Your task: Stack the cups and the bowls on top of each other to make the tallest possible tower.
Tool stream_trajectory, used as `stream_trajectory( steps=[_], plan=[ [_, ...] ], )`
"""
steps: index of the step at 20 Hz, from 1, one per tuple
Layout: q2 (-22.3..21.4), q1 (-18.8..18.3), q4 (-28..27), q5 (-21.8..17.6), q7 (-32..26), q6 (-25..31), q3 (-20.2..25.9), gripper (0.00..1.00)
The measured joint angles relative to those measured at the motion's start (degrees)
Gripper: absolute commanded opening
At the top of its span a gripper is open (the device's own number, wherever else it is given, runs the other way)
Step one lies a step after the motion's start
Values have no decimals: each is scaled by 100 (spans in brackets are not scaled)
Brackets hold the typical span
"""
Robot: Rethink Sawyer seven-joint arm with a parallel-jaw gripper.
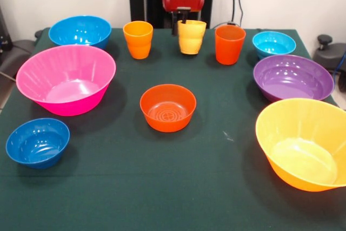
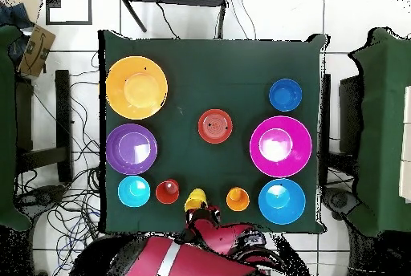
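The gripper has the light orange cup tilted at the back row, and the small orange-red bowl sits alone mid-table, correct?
Wrong cup. The front view shows the gripper at the yellow cup, which tilts; the light orange cup stands upright alone. The small orange-red bowl does sit alone mid-table.

Open green cloth lies all around the small orange-red bowl at centre. The pink bowl crowds one flank, the purple bowl and yellow-orange bowl wall the other; three cups line the far row.
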Motion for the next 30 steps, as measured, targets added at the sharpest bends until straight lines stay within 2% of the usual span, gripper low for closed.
stream_trajectory(
  steps=[4,9,12,15,18,23,24,30],
  plan=[
    [-227,-198,49,-67,0,96,194,0],
    [-908,-787,231,-19,-1,760,801,0],
    [-1476,-1117,380,248,0,1442,1238,0],
    [-1995,-1254,420,653,0,2166,1567,0],
    [-2469,-1165,322,1150,0,3080,1766,0],
    [-2780,-862,-136,1512,0,4280,1837,0],
    [-2810,-788,-388,1579,0,4640,1894,0],
    [-2654,-676,-1041,1625,0,4909,1980,0]
  ],
)
